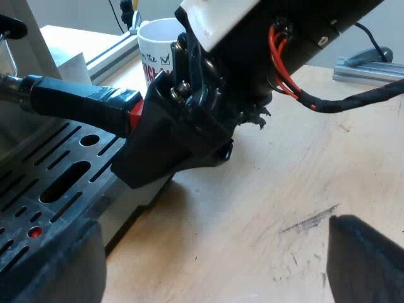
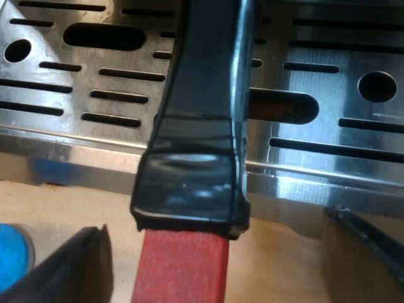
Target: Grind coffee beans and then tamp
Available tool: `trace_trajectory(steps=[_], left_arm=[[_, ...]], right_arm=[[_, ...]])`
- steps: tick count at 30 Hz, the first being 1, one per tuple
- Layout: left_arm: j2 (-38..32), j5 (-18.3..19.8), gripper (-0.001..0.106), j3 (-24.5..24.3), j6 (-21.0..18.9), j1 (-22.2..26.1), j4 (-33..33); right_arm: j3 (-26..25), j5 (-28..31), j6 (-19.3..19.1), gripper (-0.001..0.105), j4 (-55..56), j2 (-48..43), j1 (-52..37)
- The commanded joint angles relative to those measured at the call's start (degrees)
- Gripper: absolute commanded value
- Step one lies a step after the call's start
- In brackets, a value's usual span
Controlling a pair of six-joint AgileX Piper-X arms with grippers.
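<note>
The holder's dark handle (image 1: 76, 101) sticks out level over the espresso machine's slotted drip tray (image 1: 38, 183); its red end (image 1: 135, 115) points away from the machine. My right gripper (image 1: 158, 142) is at that red end. In the right wrist view the handle (image 2: 202, 95) and its red end (image 2: 183, 268) lie between the right gripper's (image 2: 214, 252) fingers (image 2: 69, 268), which stand open with a gap on each side. My left gripper (image 1: 208, 252) hangs open over the wooden table beside the tray, holding nothing.
A white mug (image 1: 158, 41) with printed lettering stands behind the right arm, near the machine. A blue object (image 2: 9, 255), perhaps the tamper, lies on the table below the tray's (image 2: 328, 76) edge. An aluminium rail (image 1: 366, 66) runs along the table's far side.
</note>
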Motion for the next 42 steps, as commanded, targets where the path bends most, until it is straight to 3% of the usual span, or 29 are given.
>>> trace_trajectory(steps=[1,4,11,12,14,32,42], left_arm=[[-0.1,0.4,0.073,-0.1,-0.1,-0.4,-1.1],[-0.1,0.4,0.073,-0.1,-0.1,-0.4,-1.1],[-0.1,0.4,0.073,-0.1,-0.1,-0.4,-1.1],[-0.1,0.4,0.073,-0.1,-0.1,-0.4,-1.1],[-0.1,0.4,0.073,-0.1,-0.1,-0.4,-1.1],[-0.1,0.4,0.073,-0.1,-0.1,-0.4,-1.1],[-0.1,0.4,0.073,-0.1,-0.1,-0.4,-1.1]], right_arm=[[0.0,-0.5,0.0,0.052,0.1,0.0,-0.4],[0.0,-0.5,-0.7,0.039,0.0,0.0,-0.4],[0.0,-0.5,-1.2,0.028,0.0,0.0,-0.4],[0.0,-0.5,-1.2,0.023,0.0,0.0,-0.4],[0.0,-0.5,-1.2,0.000,0.0,0.0,-0.3],[0.0,-0.5,-0.6,0.000,0.0,-0.2,1.2],[0.0,6.6,3.7,0.000,0.1,-0.2,6.5]])
